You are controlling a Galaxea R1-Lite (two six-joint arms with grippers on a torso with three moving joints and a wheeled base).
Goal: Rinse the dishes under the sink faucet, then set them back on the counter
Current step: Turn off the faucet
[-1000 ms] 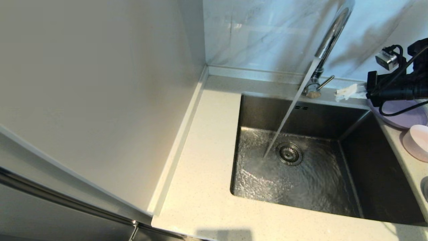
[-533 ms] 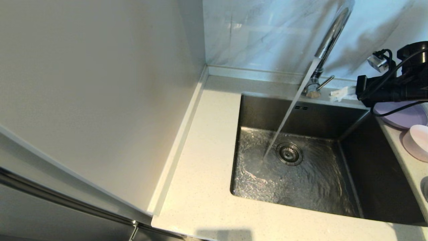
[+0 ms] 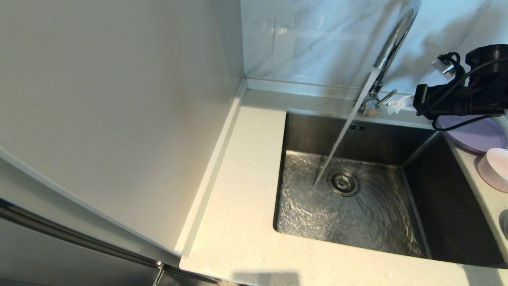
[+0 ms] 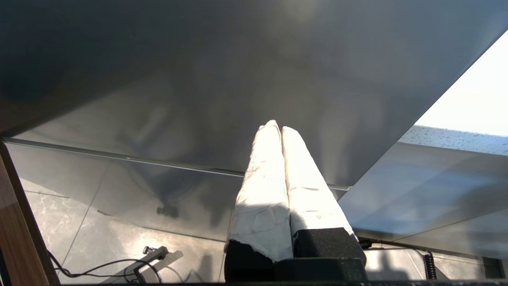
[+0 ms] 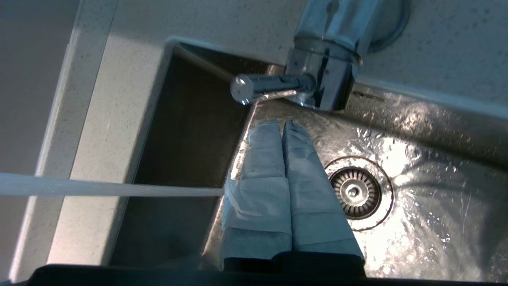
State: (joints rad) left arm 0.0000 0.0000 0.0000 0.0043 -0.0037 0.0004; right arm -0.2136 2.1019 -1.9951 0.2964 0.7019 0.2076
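With water running into the basin, the clenched, empty right gripper (image 5: 282, 126) has moved closer to the sink faucet (image 3: 387, 51) lever, probably to shut it off.

Water stream (image 3: 341, 139) crosses basin (image 3: 444, 206); faucet (image 3: 391, 43) overhead.

Right hand (image 3: 397, 104) now nearer faucet lever (image 3: 387, 97)

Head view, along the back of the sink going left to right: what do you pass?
Counter → water stream → sink faucet → right gripper, shut, by the faucet's lever → lavender plate → pink bowl.
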